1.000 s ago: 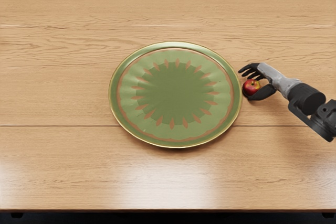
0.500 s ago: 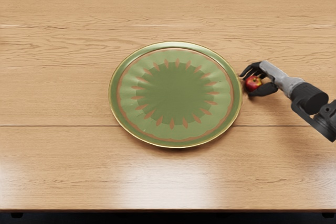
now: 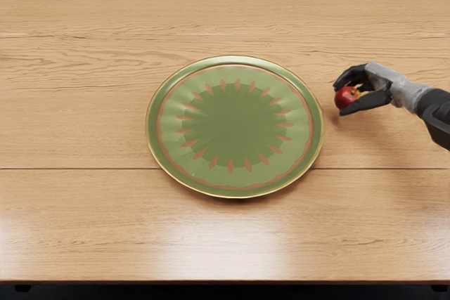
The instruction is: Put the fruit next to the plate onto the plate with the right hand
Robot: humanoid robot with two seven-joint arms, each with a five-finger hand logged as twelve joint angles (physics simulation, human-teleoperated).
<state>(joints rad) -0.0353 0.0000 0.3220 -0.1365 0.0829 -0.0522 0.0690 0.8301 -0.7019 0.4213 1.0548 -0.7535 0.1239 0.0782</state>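
A small red apple (image 3: pixel 345 97) is held in my right hand (image 3: pixel 358 90), whose dark fingers are curled around it. Hand and apple hang just to the right of the plate's rim, lifted a little off the wood, with a faint shadow under them. The large green plate (image 3: pixel 167 138) with a gold rim and orange petal pattern lies flat at the middle of the table, nothing on it. My right forearm (image 3: pixel 422 100) comes in from the right edge. The left arm does not show.
The wooden table (image 3: pixel 84 223) stretches wide on all sides of the plate. A seam in the wood runs across at about the plate's lower third. The table's front edge lies along the bottom of the view.
My right hand closed on the apple beside the plate, then rose and drew slightly right and back with the apple in it. The plate stayed still.
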